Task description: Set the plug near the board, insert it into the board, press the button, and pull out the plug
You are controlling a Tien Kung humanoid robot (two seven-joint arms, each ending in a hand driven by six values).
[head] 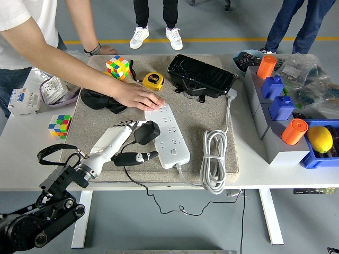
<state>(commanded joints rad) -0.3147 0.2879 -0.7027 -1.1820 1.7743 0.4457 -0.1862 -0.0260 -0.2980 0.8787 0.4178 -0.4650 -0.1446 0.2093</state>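
Left arm: enters from the lower left corner, forearm angled up and right over the grey mat (190, 114).
Left hand (124, 138): fingers spread open, upper fingertips at the black plug (146, 132), thumb below it.
Plug: off the mat, just left of the white power strip (168, 135), close to the strip's side; its black cord (139, 185) trails off the near table edge.
Power strip: long axis runs from near right to far left; white cable (214, 159) coiled to its right.
Person's hand (139, 97): pressing flat on the strip's far end.
Blue tray (309, 159): at the right edge, holds a lemon (320, 139).
Open room: bare mat between strip and coil.
Right hand: out of view.
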